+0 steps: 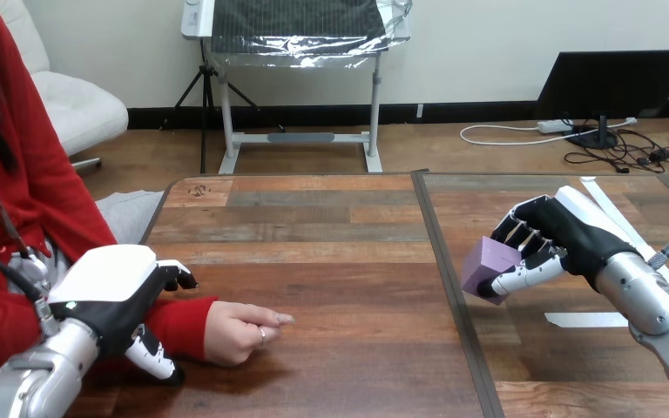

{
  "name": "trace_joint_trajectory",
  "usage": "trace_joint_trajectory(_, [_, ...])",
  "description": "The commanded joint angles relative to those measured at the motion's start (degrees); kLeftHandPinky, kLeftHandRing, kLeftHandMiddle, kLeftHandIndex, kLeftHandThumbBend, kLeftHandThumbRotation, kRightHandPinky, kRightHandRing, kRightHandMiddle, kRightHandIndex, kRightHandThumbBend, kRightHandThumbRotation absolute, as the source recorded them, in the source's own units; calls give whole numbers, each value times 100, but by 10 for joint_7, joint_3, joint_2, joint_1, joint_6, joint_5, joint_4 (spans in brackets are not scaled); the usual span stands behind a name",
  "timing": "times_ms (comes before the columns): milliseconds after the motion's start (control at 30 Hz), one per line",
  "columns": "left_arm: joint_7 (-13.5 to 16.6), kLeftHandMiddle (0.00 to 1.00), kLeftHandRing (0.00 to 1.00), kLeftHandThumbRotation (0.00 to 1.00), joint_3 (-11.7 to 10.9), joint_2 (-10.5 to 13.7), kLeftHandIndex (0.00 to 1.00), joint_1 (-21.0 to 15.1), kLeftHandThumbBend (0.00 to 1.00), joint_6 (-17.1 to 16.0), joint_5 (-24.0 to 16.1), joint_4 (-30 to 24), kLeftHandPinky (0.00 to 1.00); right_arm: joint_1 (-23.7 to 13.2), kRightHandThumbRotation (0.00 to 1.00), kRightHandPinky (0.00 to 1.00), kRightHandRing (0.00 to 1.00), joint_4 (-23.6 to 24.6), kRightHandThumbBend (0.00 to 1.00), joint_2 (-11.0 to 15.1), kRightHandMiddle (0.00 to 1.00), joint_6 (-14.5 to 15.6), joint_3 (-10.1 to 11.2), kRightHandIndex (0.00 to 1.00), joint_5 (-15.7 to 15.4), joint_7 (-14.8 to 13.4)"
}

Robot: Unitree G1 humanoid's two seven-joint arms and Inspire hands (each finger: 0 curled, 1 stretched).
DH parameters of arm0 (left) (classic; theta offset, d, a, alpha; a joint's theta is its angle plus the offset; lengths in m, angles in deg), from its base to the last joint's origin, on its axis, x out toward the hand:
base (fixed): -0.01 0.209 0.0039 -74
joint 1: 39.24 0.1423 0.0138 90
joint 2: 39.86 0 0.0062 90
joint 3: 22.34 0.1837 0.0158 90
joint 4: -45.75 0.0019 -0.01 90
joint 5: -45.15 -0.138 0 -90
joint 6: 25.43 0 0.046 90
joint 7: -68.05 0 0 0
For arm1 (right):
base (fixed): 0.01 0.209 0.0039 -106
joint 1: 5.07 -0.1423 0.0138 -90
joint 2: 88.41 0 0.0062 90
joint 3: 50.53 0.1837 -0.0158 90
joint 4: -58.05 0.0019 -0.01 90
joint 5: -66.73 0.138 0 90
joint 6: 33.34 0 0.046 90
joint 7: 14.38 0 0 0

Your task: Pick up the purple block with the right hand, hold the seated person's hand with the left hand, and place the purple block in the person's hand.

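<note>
Clamping the purple block (488, 266), fingers of the right hand (566, 233) carry it right of the person's hand (239, 331). The left hand (109, 292) straddles that hand's wrist (190, 322), fingers apart, apparently to steady it.

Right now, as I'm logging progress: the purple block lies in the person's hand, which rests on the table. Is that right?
Not quite. The block is in the right hand, whose fingers curl round it, over the table's right part. The person's hand does rest on the table, but with no block in it. The head view shows this.
</note>
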Motion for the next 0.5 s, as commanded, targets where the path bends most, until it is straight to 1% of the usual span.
trace_joint_trajectory(0, [-18, 78, 75, 10, 8, 18, 76, -45, 98, 13, 5, 17, 67, -16, 0, 43, 45, 25, 83, 7, 48, -6, 14, 48, 11, -9])
trace_joint_trajectory(67, [-23, 77, 74, 9, 7, 19, 75, -45, 98, 14, 9, 13, 64, -17, 0, 43, 45, 26, 83, 6, 48, -3, 16, 48, 13, -6])
trace_joint_trajectory(133, [-43, 76, 73, 9, 9, 19, 75, -49, 98, 25, 12, 11, 62, -17, 0, 43, 45, 27, 83, 7, 48, -3, 13, 48, 9, -11])
trace_joint_trajectory(200, [-53, 76, 72, 8, 11, 20, 75, -51, 97, 29, 13, 11, 61, -17, 0, 43, 45, 28, 83, 7, 48, -6, 12, 49, 8, -11])
trace_joint_trajectory(267, [-56, 74, 70, 7, 12, 21, 74, -53, 96, 29, 13, 11, 57, -17, 0, 43, 44, 29, 82, 8, 48, -10, 12, 48, 9, -10])
trace_joint_trajectory(367, [-65, 72, 68, 6, 15, 21, 72, -55, 96, 37, 10, 10, 55, -18, 0, 43, 45, 29, 82, 7, 48, -7, 12, 48, 9, -9])
trace_joint_trajectory(467, [-66, 70, 67, 4, 15, 18, 70, -59, 95, 36, 19, 22, 53, -17, 0, 43, 45, 30, 82, 8, 48, -14, 11, 48, 7, -12])
